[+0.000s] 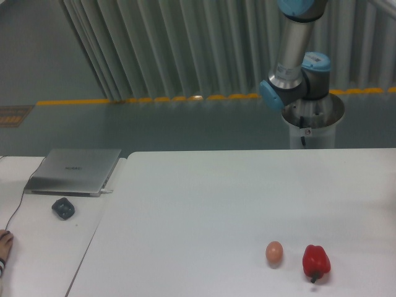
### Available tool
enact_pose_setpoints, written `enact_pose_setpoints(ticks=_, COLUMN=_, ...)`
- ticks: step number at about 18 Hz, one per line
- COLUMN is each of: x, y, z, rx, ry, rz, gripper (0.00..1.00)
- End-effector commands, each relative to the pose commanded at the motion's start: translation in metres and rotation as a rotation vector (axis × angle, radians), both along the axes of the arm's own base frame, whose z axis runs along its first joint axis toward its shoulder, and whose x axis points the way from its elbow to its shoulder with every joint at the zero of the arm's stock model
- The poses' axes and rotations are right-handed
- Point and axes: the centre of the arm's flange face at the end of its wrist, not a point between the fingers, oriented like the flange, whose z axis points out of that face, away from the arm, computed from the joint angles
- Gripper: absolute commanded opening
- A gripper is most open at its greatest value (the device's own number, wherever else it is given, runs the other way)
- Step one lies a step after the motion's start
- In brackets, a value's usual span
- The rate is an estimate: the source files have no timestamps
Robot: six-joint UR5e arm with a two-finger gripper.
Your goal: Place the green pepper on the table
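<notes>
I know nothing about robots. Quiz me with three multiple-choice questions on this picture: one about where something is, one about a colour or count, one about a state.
1. Where is the egg relative to the red pepper?
A. Just left of it in the picture
B. On top of it
C. On the desk beside the laptop

2. How many items lie on the large table?
A. Two
B. Four
C. None

3. What state is the laptop in?
A. Open, screen lit
C. Closed, lid flat
B. Standing on its edge

Answers: 1 A, the egg sits apart, left of the pepper. 2 A, only egg and red pepper show; no green pepper is in view. 3 C, the grey lid lies flat.
</notes>
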Motion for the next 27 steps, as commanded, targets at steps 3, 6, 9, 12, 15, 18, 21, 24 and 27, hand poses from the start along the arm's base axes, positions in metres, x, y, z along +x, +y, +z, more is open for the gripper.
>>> enact_pose_setpoints(ticks=3, x=-0.004, y=-0.003, z=-0.014, rx=0.005, ry=-0.02, rz=0.068, gripper=1.0)
enact_pose_setpoints(ticks=6, x=-0.007, y=-0.004, z=-0.022, rx=0.003, ry=-0.03, rz=0.086, gripper=1.0)
enact_pose_setpoints(ticks=9, x=-0.011, y=-0.003, z=-0.027, rx=0.002, ry=-0.031, rz=0.105, gripper=1.0)
enact_pose_setpoints(ticks=12, x=-0.011, y=-0.001, z=-0.03, rx=0.0, ry=-0.035, rz=0.105, gripper=1.0)
enact_pose_setpoints(ticks=15, x=-0.016, y=-0.007, z=-0.036, rx=-0.001, ry=-0.043, rz=0.114, gripper=1.0)
enact_pose_setpoints(ticks=18, x=-0.017, y=-0.007, z=-0.038, rx=-0.001, ry=-0.044, rz=0.116, gripper=1.0)
enact_pose_setpoints(ticks=21, x=-0.017, y=-0.007, z=-0.042, rx=-0.002, ry=-0.051, rz=0.117, gripper=1.0)
enact_pose_setpoints(ticks=24, x=-0.018, y=-0.006, z=-0.046, rx=-0.002, ry=-0.053, rz=0.141, gripper=1.0)
enact_pose_setpoints(ticks=27, x=-0.015, y=-0.003, z=-0.049, rx=-0.004, ry=-0.057, rz=0.147, gripper=1.0)
